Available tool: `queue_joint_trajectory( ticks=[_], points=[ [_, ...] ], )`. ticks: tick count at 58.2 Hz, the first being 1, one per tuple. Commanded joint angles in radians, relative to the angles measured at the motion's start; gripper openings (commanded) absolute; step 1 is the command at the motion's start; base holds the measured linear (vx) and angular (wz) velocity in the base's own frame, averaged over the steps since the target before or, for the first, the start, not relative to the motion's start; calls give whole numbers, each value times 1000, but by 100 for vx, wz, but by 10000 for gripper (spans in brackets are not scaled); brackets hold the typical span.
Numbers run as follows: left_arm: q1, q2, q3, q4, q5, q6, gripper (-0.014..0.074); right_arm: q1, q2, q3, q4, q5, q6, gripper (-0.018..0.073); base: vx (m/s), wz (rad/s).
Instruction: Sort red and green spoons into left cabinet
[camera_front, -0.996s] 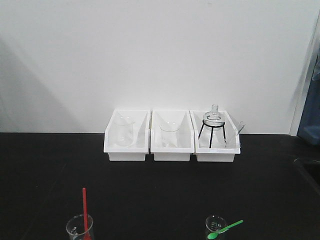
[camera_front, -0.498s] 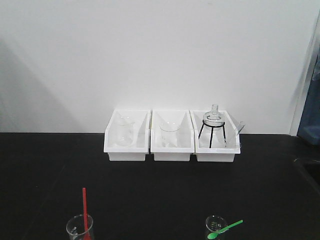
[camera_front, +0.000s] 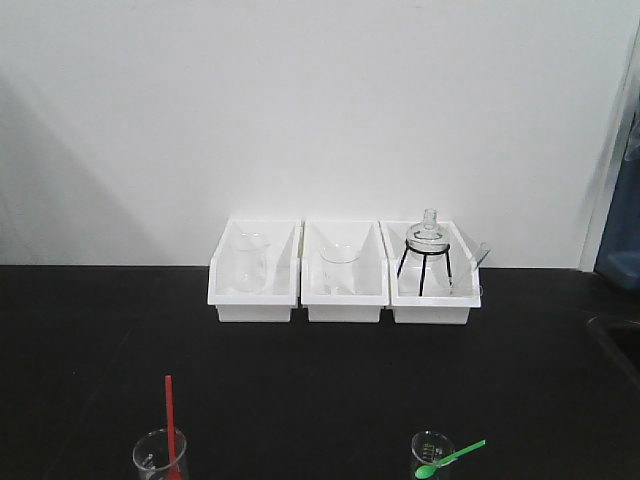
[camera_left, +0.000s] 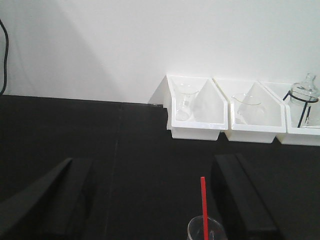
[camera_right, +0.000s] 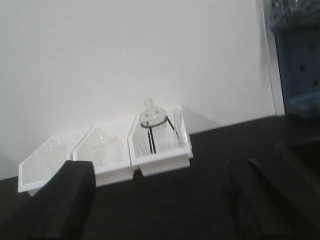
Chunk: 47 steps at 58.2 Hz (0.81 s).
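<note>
Both open wide, nothing held: left fingers (camera_left: 239, 197), right fingers (camera_right: 65, 200). Red spoon (camera_left: 203, 202) upright in glass beaker (camera_left: 202, 230); green spoon (camera_front: 452, 458) across second beaker (camera_front: 430, 445). I'd centre on the red handle, pinch high, lift straight. Cabinet not in view.

Your left claw (camera_left: 150, 205) pointed forward with its jaws spread wide apart; your right claw (camera_right: 162, 210) likewise stood spread wide.
</note>
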<state>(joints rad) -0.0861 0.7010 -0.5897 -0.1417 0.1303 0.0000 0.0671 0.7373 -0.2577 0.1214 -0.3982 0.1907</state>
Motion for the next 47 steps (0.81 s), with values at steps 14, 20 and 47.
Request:
queue_joint_trajectory(
  ticks=[14,20,47],
  points=[
    [-4,1,-33,-10,-66,-7,561,-6,350,118,-432,-657,209,508,0,0],
    [-4,1,-33,-10,-66,-7,561,-6,508,119,-416,-820,209,508,0,0],
    [-4,1,-33,-10,-64,-7,561,-6,1038,-93,-538,-943,207,508,0,0]
  ],
)
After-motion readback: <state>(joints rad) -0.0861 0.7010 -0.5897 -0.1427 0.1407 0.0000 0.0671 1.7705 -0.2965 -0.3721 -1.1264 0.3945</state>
